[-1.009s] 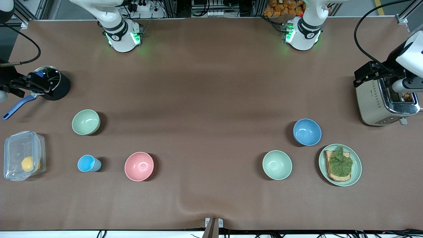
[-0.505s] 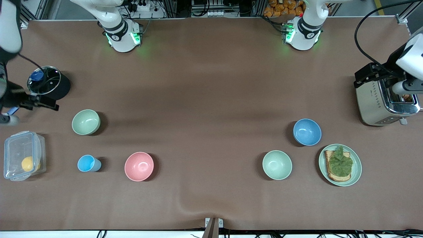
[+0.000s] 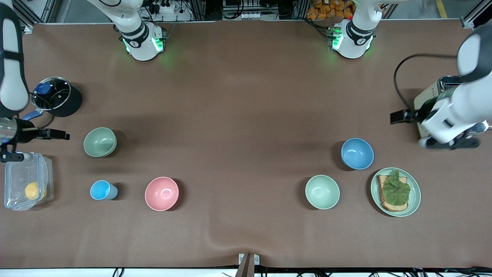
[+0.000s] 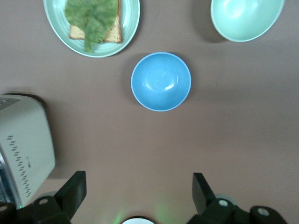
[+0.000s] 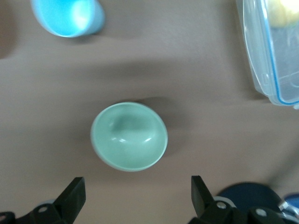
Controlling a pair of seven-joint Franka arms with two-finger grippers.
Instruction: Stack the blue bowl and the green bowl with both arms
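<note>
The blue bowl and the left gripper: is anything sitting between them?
No. In the left wrist view, only bare brown table lies between the blue bowl and the open left gripper.

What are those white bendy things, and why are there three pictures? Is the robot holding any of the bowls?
The white things are four robot arms bolted to a brown table. One picture looks down from a high camera; the other two come from little cameras on two of the arms' wrists. The left gripper hangs open above the table by the toaster, looking at the blue bowl. The right gripper hangs open near the green bowl. Neither holds anything. Also on the table: a pink bowl, a paler mint bowl, a light-blue cup, a plate with toast and lettuce, a clear box holding something yellow, and a black pot.
</note>
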